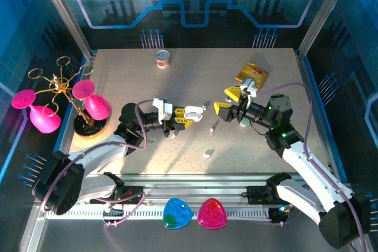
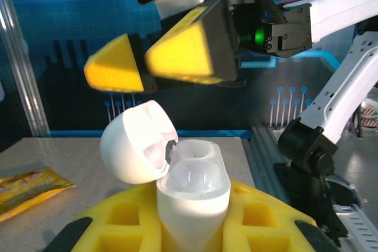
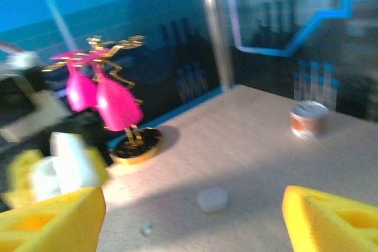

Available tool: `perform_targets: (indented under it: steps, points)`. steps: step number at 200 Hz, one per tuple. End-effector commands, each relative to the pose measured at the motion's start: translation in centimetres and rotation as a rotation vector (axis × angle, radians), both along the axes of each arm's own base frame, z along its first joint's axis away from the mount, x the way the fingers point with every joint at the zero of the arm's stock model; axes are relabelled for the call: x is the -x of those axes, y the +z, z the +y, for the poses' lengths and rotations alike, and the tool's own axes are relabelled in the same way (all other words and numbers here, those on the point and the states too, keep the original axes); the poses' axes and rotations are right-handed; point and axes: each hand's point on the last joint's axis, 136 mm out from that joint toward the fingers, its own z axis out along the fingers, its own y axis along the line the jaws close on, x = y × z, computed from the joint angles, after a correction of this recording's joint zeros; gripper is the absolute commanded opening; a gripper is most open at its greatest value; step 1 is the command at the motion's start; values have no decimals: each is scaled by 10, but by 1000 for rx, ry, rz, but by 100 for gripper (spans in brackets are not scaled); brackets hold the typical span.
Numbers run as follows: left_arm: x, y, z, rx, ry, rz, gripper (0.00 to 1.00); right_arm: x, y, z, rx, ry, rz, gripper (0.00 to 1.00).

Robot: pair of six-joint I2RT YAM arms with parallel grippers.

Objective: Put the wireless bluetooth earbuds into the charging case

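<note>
Nearest the arm bases, one earbud lies loose on the table, well short of both arms' tips. A little farther out sits a second earbud, and this is the one to watch. It lies just on the near side of the right fingers, a touch toward the left arm. That makes the right arm plainly the closer one, and it would have to drop and draw back toward its base to reach it. The earbud's long axis looks to run roughly near-to-far, though it is too small to call for certain. The right fingers are spread wide with nothing between them, hanging above the table. Level with them, the left fingers are pinching the case and seem to hold it clear of the table. Its lid is swung open and its mouth is turned toward the right arm. From the left wrist view both wells look unfilled, going by the glossy hollows. Case and right fingers are near each other but apart. Just past them a third white speck, probably another earbud, rests between the two arms. Farther out lie the packet and the can.
</note>
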Motion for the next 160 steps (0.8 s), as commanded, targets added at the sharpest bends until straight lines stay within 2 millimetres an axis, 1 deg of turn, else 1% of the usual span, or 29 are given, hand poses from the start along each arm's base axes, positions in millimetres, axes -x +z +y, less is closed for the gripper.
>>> perform_targets:
  steps: [1,27,48,67,84,112,129,144,151,154,160]
  points:
    - [-4,1,4,-19,72,-72,0,-24,-48,-30,64,-209,188,77]
    - [-4,4,5,-9,87,-108,0,-35,-92,-44,134,-323,354,75]
    - [-4,6,5,-1,82,-105,0,-43,-130,-60,207,-436,507,74]
    - [-3,5,5,-3,79,-103,0,-47,-160,-61,262,-453,617,73]
    - [-3,4,5,-4,79,-100,0,-51,-177,-56,286,-432,683,71]
    - [-5,1,4,-7,77,-88,0,-63,-197,-48,343,-415,751,70]
    - [-6,1,3,-3,78,-83,0,-72,-207,-45,393,-421,769,66]
    - [-7,0,3,-3,80,-79,0,-80,-217,-45,423,-441,785,64]
    - [-8,-1,3,-5,78,-74,0,-81,-226,-49,442,-458,803,62]
    - [-8,-2,3,-6,77,-72,0,-89,-219,-48,434,-467,788,62]
    - [-8,-3,2,-7,74,-68,0,-93,-221,-49,445,-479,794,61]
